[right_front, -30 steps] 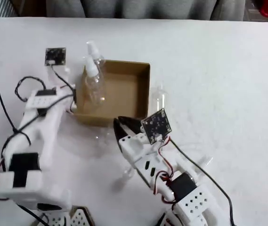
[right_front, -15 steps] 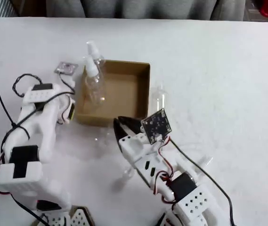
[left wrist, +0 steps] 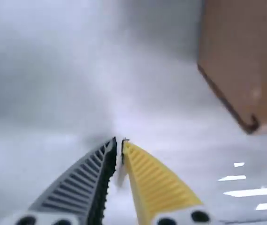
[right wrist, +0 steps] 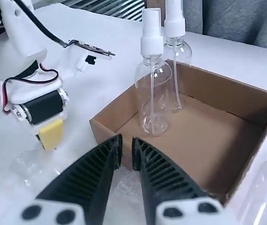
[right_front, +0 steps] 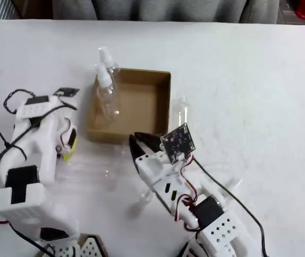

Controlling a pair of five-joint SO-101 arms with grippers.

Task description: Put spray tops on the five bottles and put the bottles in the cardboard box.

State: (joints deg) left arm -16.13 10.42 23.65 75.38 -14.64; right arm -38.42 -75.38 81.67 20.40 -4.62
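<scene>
The left gripper's (left wrist: 120, 143) grey and yellow fingers are pressed together with nothing between them. They point down at the white tabletop (right_front: 248, 80) just outside the brown cardboard box (right_front: 141, 110), off the wall nearest that arm. A clear plastic bottle with no top (right_front: 96, 170) lies on its side close by, near the box's closest corner.

The right gripper's (right wrist: 126, 140) black fingers are closed down to a thin slit and aren't holding anything. They sit just outside the box's near wall. There's something clear under them, up against that wall. It looks like another bottle, but honestly I can't make it out well.

Inside the box, two clear round bottles with white spray tops (right wrist: 153, 93) stand upright in the far corner on the left arm's side, one right behind the other. One more topless clear bottle (right_front: 181, 112) looks upright just outside the box's opposite wall.
</scene>
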